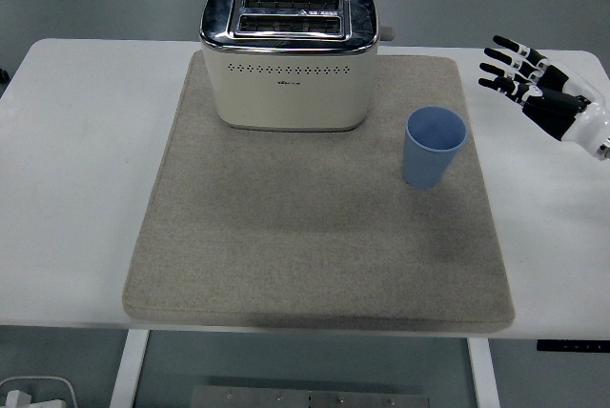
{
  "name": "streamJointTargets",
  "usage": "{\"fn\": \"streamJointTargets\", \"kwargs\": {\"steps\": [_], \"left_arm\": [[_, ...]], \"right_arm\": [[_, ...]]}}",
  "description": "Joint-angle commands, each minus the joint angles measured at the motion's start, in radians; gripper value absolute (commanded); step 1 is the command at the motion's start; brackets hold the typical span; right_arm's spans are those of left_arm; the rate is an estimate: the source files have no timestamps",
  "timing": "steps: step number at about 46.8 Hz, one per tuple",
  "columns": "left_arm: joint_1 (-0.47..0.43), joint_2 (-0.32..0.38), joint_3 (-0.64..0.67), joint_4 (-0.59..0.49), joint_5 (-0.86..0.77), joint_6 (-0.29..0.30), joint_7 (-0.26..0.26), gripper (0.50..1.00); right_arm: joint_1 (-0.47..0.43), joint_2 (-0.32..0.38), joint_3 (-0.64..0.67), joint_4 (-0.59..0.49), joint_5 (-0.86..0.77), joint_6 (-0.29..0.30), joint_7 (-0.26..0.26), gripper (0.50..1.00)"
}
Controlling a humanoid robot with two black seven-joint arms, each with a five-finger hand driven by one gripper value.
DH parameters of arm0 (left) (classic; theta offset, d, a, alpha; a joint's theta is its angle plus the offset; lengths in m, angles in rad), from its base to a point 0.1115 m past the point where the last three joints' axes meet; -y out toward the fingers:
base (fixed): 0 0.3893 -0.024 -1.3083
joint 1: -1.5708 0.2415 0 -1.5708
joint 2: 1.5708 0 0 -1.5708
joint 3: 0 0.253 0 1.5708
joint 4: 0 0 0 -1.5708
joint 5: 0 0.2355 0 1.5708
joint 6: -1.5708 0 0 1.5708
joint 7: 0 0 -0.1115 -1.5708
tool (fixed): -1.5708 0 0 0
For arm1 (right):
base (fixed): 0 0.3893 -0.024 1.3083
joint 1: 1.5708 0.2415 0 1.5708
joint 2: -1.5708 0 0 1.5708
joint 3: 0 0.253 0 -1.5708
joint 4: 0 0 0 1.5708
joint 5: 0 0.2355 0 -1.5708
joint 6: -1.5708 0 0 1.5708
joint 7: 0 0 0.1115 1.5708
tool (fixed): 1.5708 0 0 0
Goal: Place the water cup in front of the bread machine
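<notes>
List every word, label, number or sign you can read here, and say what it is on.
Toaster, front face: a small dark brand mark below the row of holes, too small to read.
Toaster, top between the slots: a small triangular sign, its print too blurred to read.
Cup, mat, table: no text.

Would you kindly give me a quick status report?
Right hand open, empty, right of mat. Blue cup upright, right of toaster, not yet in front. Path clear.

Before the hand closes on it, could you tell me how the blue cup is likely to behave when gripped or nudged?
The blue cup looks thin-walled and empty, so probably light and slightly squeezable. It narrows toward its base and stands upright on the soft mat, so a high sideways push may tip it. On its side, it would likely roll in a curve.
</notes>
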Motion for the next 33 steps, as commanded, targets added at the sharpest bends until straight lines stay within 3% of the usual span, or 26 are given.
{"fn": "streamJointTargets", "kwargs": {"steps": [1,14,25,33], "left_arm": [[0.000,0.000,0.000,0.000,0.000,-0.001,0.000,1.000],[0.000,0.000,0.000,0.000,0.000,0.000,0.000,1.000],[0.000,0.000,0.000,0.000,-0.002,0.000,0.000,1.000],[0.000,0.000,0.000,0.000,0.000,0.000,0.000,1.000]], "right_arm": [[-0.013,-0.006,0.000,0.003,-0.033,0.001,0.038,0.926],[-0.058,-0.032,-0.003,0.032,-0.168,0.001,0.184,0.926],[-0.082,-0.038,-0.007,0.051,-0.246,0.001,0.239,0.926],[-0.096,-0.026,-0.007,0.052,-0.285,0.001,0.241,0.926]]}}
